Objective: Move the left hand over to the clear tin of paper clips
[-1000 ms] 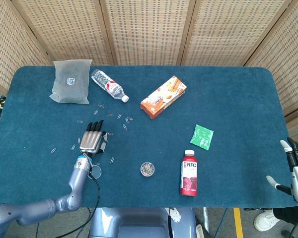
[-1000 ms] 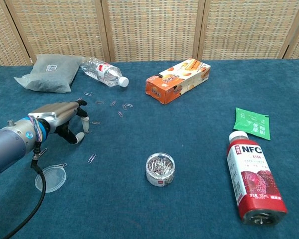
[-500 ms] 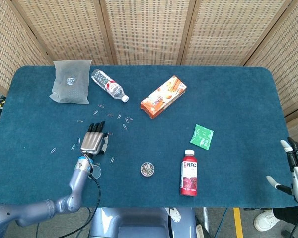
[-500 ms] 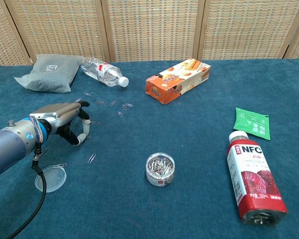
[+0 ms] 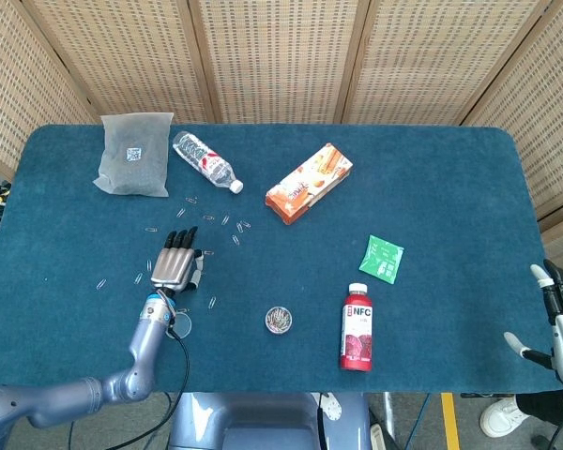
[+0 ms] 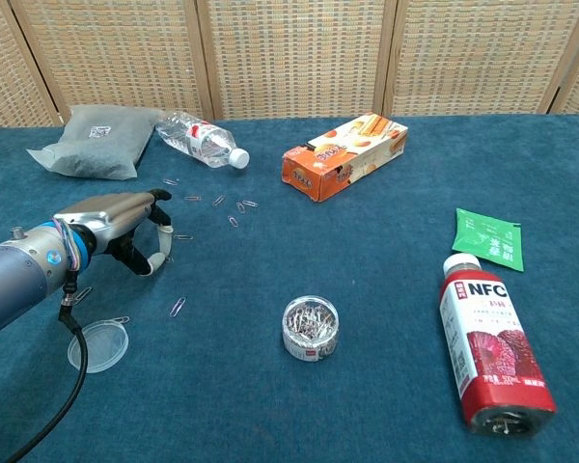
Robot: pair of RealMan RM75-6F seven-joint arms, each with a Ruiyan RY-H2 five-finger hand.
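The clear tin of paper clips (image 5: 280,320) (image 6: 311,328) stands open on the blue table near the front middle, full of silver clips. My left hand (image 5: 176,265) (image 6: 122,228) is down flat at the cloth well to the tin's left, fingers stretched forward and nothing in it. The tin's clear lid (image 6: 97,345) (image 5: 177,325) lies on the cloth just beside the left wrist. My right hand (image 5: 560,314) hangs off the table's right edge, fingers spread and empty; only the head view shows it.
Loose paper clips (image 6: 234,209) lie scattered ahead of and around the left hand. A red NFC juice bottle (image 6: 487,342) lies right of the tin, a green sachet (image 6: 488,236) beyond it. An orange box (image 6: 345,154), a water bottle (image 6: 202,139) and a grey pouch (image 6: 95,142) sit further back.
The left hand has risen a little and drifted slightly left in the chest view. The tin and the right hand have not moved.
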